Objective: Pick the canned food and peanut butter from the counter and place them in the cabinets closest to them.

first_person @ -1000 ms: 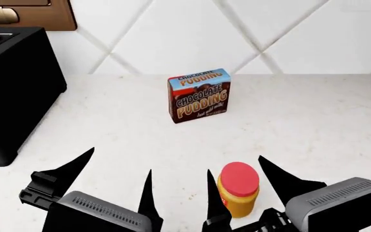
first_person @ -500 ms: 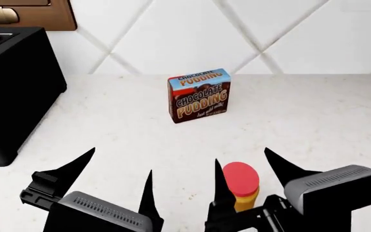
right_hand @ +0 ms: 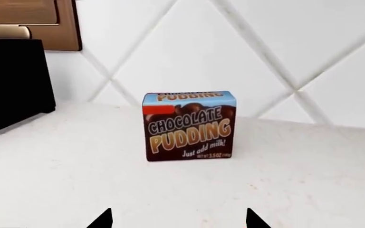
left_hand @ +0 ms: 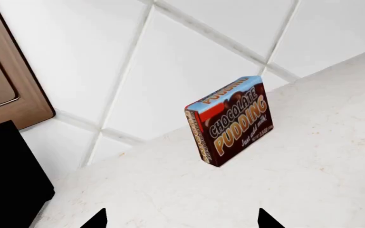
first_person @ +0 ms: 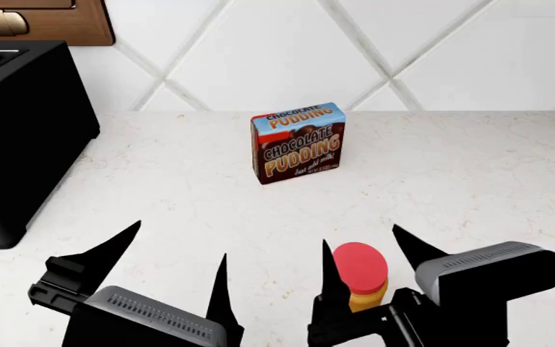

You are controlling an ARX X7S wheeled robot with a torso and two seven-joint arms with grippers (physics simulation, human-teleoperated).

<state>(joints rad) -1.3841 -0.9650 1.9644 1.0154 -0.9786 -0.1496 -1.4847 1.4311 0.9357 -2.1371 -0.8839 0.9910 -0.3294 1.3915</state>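
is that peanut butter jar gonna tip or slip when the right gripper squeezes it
The peanut butter stands upright on the counter, taller than wide, so an off-centre push could probably tip it. Its round, smooth-looking sides may slip or twist. The right gripper is open with its fingertips still above the jar, so they don't steady it yet.

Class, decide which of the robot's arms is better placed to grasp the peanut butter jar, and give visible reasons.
The right. The right gripper is open with its fingertips just above the peanut butter, while the open left gripper hovers over bare counter to the side.
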